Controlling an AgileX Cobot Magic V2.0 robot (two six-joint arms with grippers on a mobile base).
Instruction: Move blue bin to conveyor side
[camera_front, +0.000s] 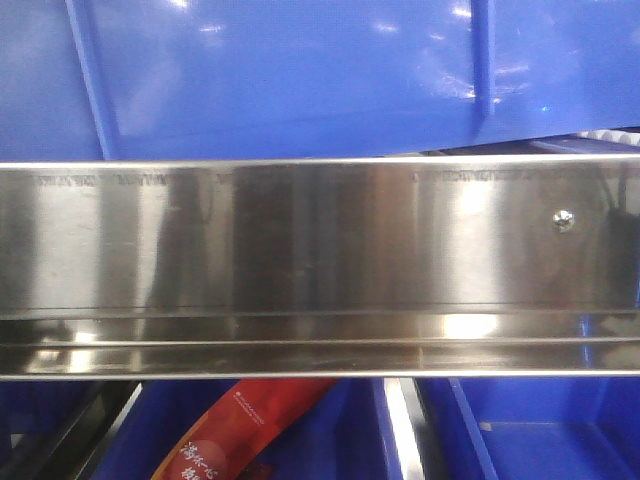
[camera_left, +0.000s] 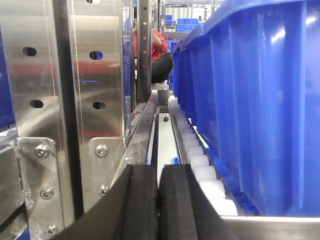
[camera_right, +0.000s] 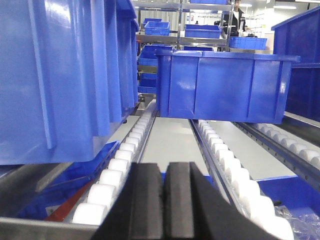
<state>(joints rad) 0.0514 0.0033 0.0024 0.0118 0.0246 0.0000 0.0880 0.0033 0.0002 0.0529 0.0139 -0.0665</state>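
Observation:
The large blue bin (camera_front: 300, 70) fills the top of the front view, above the steel rail. In the left wrist view the blue bin (camera_left: 260, 100) stands on white rollers, right of my left gripper (camera_left: 159, 172). That gripper is shut and empty, beside the bin and apart from it. In the right wrist view the same bin (camera_right: 55, 75) rises on the left of my right gripper (camera_right: 164, 170), which is also shut and empty. The dark-grey belt with its red frame is out of view.
A shiny stainless-steel rail (camera_front: 320, 240) crosses the front view. Below it lie a red packet (camera_front: 240, 420) and lower blue bins (camera_front: 540, 430). Roller tracks (camera_right: 115, 170) run forward. Another blue bin (camera_right: 225, 85) sits ahead on the rollers. Steel posts (camera_left: 60, 90) stand at the left.

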